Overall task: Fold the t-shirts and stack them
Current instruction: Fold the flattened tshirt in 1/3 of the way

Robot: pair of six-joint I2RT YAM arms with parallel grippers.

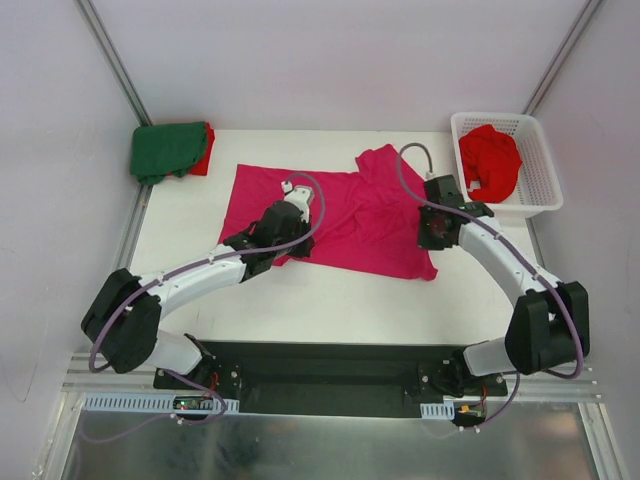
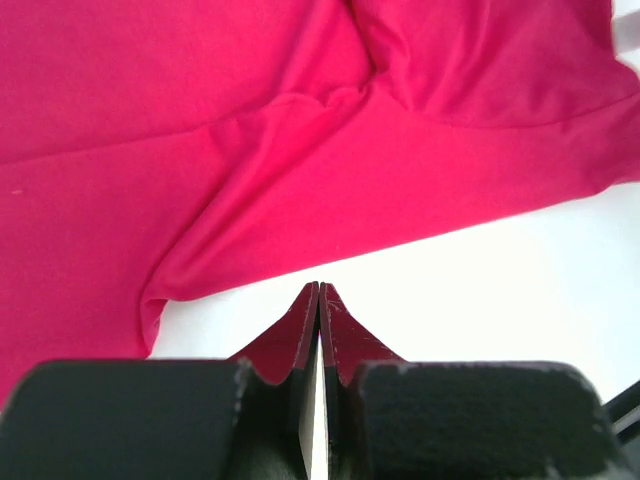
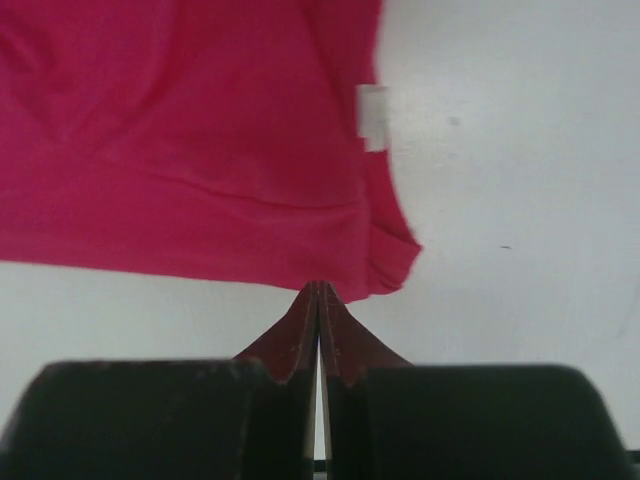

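In basket (image 1: 538,185), 2 o'clock: red t-shirt (image 1: 488,160), crumpled. On bench (image 1: 330,300), centre: pink t-shirt (image 1: 360,215) flat, long axis 10-to-4. 10 o'clock corner: green t-shirt (image 1: 165,150), folded. Closed, empty, at pink edge: left pincer (image 2: 319,290), right pincer (image 3: 318,288).

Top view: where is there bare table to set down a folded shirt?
Bare: the near strip of table between the pink t-shirt and the arm bases, and the left side in front of the green t-shirt. Crowded: the middle under the pink t-shirt, and the far right, taken by the basket.
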